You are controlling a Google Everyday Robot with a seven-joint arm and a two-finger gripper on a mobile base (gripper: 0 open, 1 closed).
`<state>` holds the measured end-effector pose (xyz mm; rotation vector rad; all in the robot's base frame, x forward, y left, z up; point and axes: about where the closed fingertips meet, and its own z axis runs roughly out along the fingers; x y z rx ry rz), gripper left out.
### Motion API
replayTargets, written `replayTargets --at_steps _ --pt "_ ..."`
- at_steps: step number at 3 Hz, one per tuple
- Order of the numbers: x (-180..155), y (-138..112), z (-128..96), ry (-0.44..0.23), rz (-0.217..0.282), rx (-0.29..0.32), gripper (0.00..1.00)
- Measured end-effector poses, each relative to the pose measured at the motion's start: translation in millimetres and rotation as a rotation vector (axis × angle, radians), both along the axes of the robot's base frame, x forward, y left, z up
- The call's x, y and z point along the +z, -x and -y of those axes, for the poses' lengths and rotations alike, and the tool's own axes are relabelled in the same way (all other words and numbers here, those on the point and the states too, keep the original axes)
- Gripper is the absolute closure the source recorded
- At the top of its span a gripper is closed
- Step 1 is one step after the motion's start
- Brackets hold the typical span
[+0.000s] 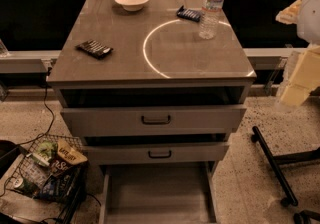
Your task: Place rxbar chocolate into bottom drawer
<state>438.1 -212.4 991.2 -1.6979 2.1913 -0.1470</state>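
In the camera view, the small flat rxbar chocolate (94, 48) in its black wrapper lies on the left of the grey cabinet top (165, 58), well apart from the blue-wrapped bar (190, 14) and clear plastic water bottle (211, 8). The wide grey bottom drawer (157, 193) stands pulled out below. The pale gripper (295, 90) hangs beside the cabinet's right side; it is wide open. The bar looks light, thin and slick, so pinching across its narrow width seems best

The robot's arm (312, 15) pokes in at the right edge, high up, and bends down. The pale gripper (296, 88) hangs at its low end, far to the right, up in the air.
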Motion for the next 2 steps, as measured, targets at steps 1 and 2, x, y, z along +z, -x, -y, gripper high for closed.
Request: replayTargets --at_steps 1,2 --pt "0 0 0 0.000 0.000 0.000 0.00" --pt "12 -20 -16 -0.095 0.104 -0.046 0.00"
